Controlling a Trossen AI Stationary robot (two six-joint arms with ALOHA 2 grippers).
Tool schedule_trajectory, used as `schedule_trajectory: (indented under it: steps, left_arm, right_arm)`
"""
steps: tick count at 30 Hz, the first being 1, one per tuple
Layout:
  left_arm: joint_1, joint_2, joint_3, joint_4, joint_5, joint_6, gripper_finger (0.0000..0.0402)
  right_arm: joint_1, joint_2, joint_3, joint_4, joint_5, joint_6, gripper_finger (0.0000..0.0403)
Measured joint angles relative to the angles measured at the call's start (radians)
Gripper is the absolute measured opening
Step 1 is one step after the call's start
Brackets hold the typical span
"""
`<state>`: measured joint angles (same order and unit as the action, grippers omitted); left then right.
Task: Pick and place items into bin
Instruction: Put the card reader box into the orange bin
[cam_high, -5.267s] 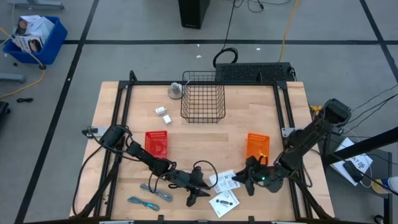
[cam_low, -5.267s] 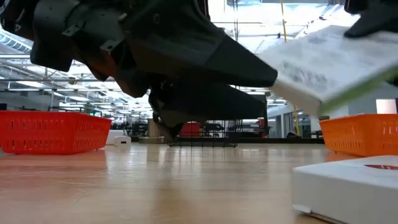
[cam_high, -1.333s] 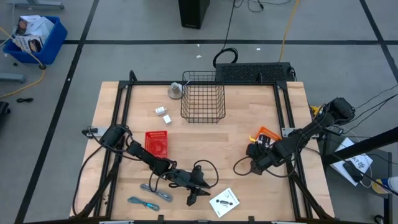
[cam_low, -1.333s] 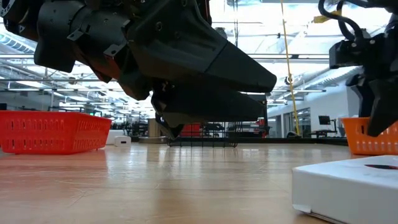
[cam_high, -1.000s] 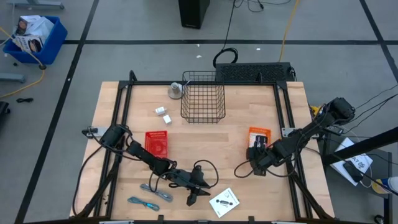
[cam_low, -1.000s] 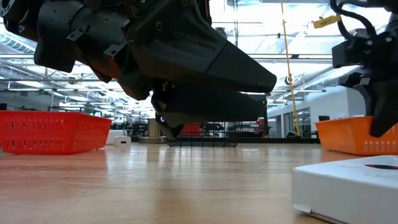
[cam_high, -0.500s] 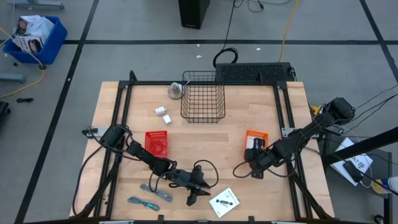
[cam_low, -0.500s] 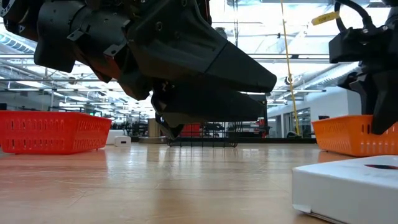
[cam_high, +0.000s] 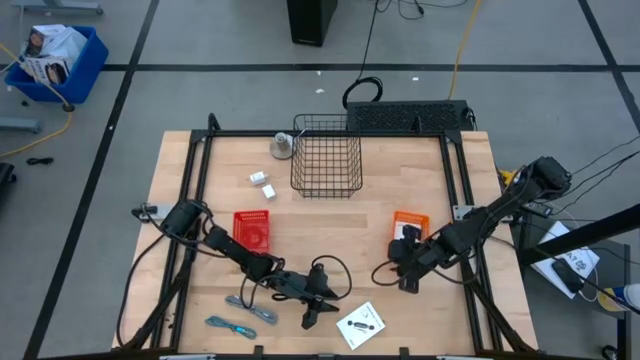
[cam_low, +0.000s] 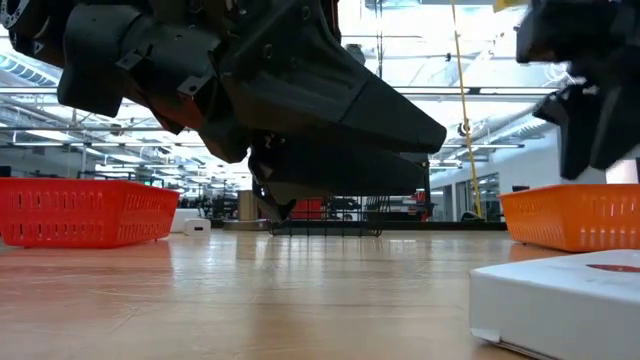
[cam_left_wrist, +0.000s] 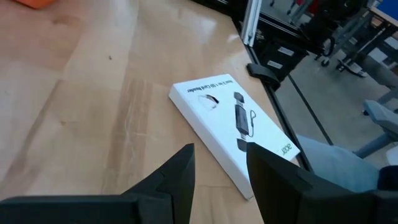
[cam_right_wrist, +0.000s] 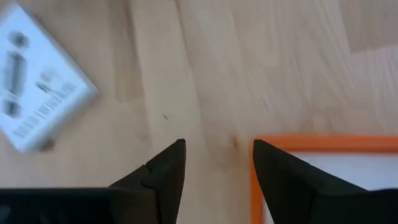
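Right wrist view: right tool (cam_right_wrist: 214, 163) parted, seemingly empty, beside orange bin (cam_right_wrist: 323, 165).

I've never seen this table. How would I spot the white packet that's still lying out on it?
Start at the black wire basket at the table's far edge and come straight across to the near edge. There, just past the left gripper, a flat white packet lies askew on bare wood. Unlike the grey strip and teal cord nearby, it is broad, boxy and printed.
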<state>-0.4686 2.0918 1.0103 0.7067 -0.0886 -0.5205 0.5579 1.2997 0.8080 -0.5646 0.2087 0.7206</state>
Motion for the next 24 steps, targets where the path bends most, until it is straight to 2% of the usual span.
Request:
schedule_trajectory:
  steps: [5, 8, 12, 16, 19, 21, 24]
  left_arm:
    - [0.000, 0.000, 0.000, 0.000, 0.000, -0.004, 0.0147]
    - [0.000, 0.000, 0.000, 0.001, 0.024, -0.003, 0.0147]
    - [0.000, 0.000, -0.001, 0.044, 0.113, 0.023, 0.0147]
    - [-0.004, 0.000, 0.009, 0.104, 0.254, 0.013, 0.0147]
    - [-0.016, 0.000, 0.044, 0.107, 0.292, 0.011, 0.0147]
    - [-0.024, -0.001, 0.085, 0.058, 0.307, 0.010, 0.0147]
    - [-0.034, -0.002, 0.164, -0.168, 0.308, 0.021, 0.0147]
  right_arm:
    - [-0.002, 0.000, 0.016, 0.013, -0.008, 0.064, 0.0171]
    - [0.000, 0.000, 0.016, 0.113, -0.086, 0.129, 0.0168]
    - [0.032, 0.000, 0.004, 0.327, -0.131, 0.166, 0.0168]
    - [0.063, 0.003, -0.044, 0.479, -0.147, 0.319, 0.0169]
    - [0.099, 0.023, -0.098, 0.557, -0.123, 0.467, 0.0169]
    - [0.123, 0.053, -0.133, 0.638, -0.088, 0.544, 0.0169]
    - [0.158, 0.104, -0.168, 0.776, -0.023, 0.604, 0.0169]
